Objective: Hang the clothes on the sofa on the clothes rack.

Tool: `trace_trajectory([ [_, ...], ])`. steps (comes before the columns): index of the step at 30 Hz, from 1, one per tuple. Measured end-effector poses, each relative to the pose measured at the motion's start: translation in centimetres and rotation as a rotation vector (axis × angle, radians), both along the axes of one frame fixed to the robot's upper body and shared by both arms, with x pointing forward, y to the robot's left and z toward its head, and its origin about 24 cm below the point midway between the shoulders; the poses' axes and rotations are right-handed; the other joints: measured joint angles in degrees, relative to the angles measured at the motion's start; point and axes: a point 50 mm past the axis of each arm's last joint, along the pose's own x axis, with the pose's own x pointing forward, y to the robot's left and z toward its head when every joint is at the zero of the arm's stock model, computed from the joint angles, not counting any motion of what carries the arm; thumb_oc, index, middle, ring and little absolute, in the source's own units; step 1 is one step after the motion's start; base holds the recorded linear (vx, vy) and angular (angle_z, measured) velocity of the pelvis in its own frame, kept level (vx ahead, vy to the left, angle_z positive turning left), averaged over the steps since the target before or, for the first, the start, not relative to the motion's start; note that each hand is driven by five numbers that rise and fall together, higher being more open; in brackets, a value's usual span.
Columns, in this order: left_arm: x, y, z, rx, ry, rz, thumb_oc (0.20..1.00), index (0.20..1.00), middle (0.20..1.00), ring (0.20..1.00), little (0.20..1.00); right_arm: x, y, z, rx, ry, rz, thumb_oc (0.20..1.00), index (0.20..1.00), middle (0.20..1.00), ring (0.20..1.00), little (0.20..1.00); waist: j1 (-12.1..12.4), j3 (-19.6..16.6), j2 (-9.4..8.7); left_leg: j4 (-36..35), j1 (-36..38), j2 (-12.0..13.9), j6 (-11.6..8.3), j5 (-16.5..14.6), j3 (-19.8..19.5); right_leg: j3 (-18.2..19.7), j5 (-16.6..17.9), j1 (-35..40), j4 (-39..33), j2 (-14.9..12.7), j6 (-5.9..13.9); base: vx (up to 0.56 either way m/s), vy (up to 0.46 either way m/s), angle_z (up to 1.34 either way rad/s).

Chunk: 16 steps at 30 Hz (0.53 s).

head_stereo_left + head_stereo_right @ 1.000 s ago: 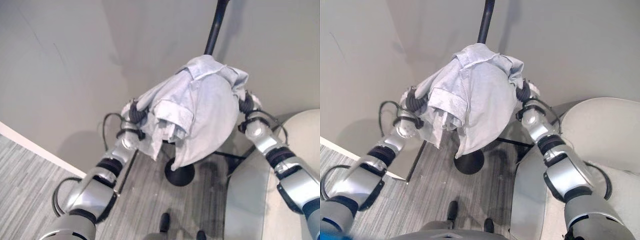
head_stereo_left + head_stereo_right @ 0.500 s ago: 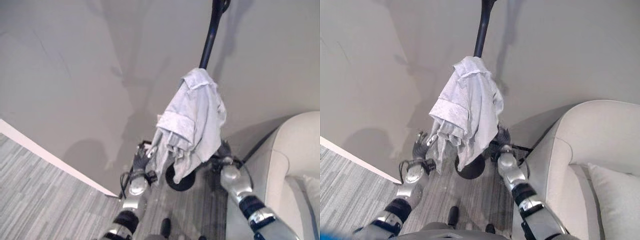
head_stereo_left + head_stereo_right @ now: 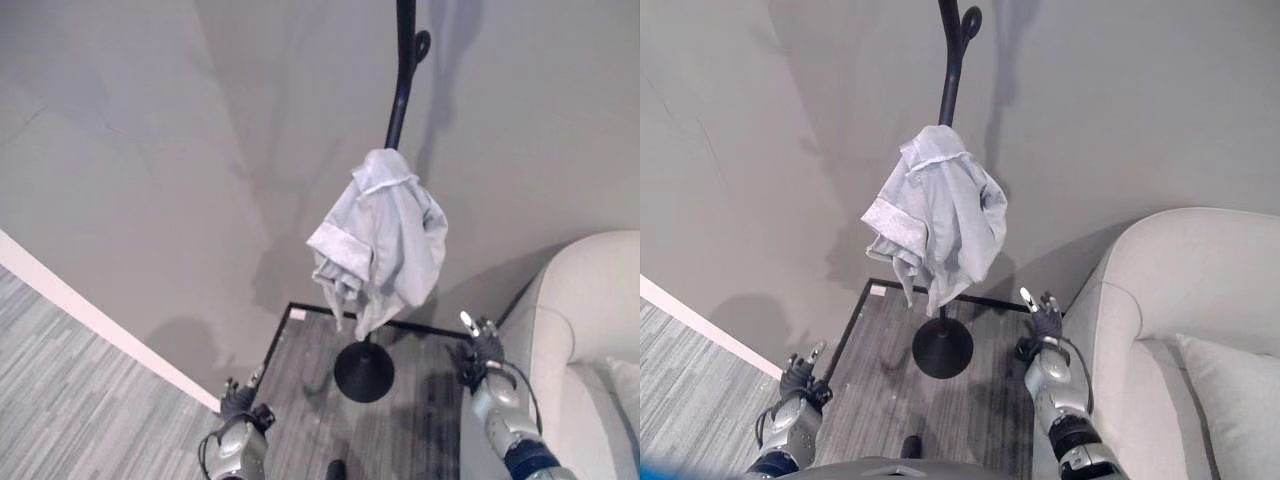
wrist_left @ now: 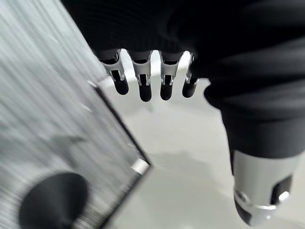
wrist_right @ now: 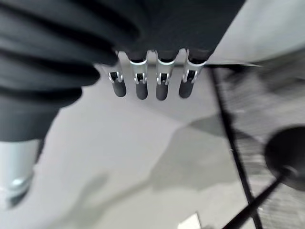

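Fingers first: the left hand [image 4: 157, 57] has its fingers [image 4: 142, 81] hanging straight and loose with nothing in them, just pale wall and striped floor past the dark tips. Same deal with the right hand [image 5: 143, 52], fingers [image 5: 138, 83] spread in a relaxed row, empty, thumb off to the side. From where I'm standing both hands sit low, the left one [image 3: 240, 405] down by the pale skirting at the wall's foot, the right one [image 3: 482, 350] up against the sofa [image 3: 590, 330] arm, well apart from each other. Between them and above hangs the light grey shirt [image 3: 380, 245], bunched up and draped over the clothes rack [image 3: 400, 85], a black pole with a curled hook near the top. The shirt's hem dangles down above the rack's round black base [image 3: 364, 372], which stands on grey striped flooring near the corner of a dark-edged floor panel. A pale cushion [image 3: 1230, 400] rests on the sofa seat.
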Motion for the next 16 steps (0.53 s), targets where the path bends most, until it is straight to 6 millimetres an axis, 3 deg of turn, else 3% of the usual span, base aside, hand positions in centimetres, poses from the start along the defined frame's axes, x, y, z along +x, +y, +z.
trace_trajectory([
  [3,-2.9,-0.1,-1.5,-0.053,0.104,-0.023,1.0,1.0,1.0,1.0,1.0,-3.3,0.2,-3.2,0.117,0.146,-0.12,1.0,1.0,1.0,1.0,1.0,0.1,-0.6,-0.33,0.0,0.6,0.0,-0.13,-0.1,-0.4,-0.4,-0.3,0.8,0.0,0.0,-0.09,-0.01,-0.023,0.06],
  [6,-6.2,-0.2,-2.6,-0.103,0.225,-0.027,1.0,1.0,1.0,1.0,1.0,-8.0,0.1,-6.3,0.202,0.358,-0.225,1.0,1.0,1.0,1.0,1.0,0.2,-1.2,-0.74,0.0,0.6,-0.1,-0.21,-0.2,-0.7,-0.7,-0.7,0.9,-0.1,0.0,-0.24,-0.01,-0.043,0.05],
  [8,-6.9,-0.3,-2.8,-0.116,0.25,-0.033,1.0,1.0,1.0,1.0,1.0,-9.5,-0.1,-7.0,0.217,0.426,-0.255,1.0,1.0,1.0,1.0,1.0,0.3,-1.2,-0.71,0.0,0.6,-0.1,-0.21,-0.2,-0.8,-0.8,-0.7,0.9,-0.1,0.0,-0.25,0.0,-0.041,0.04],
  [10,-8.0,-0.4,-3.1,-0.136,0.294,-0.042,1.0,1.0,1.0,1.0,1.0,-12.6,-0.3,-8.1,0.236,0.568,-0.276,1.0,1.0,1.0,1.0,1.0,0.2,-2.1,-0.74,0.0,0.6,-0.1,-0.23,-0.2,-1.0,-1.2,-0.8,1.0,-0.1,0.0,-0.22,0.0,-0.036,0.05],
  [16,-8.8,-0.8,-3.4,-0.182,0.32,-0.065,1.0,1.0,1.0,1.0,1.0,-17.1,-0.2,-8.9,0.278,0.776,-0.313,1.0,1.0,1.0,1.0,1.0,0.2,-2.9,-0.84,0.0,0.7,-0.2,-0.23,-0.2,-2.3,-2.5,-1.1,1.8,0.0,0.2,-0.38,0.0,-0.027,0.11],
])
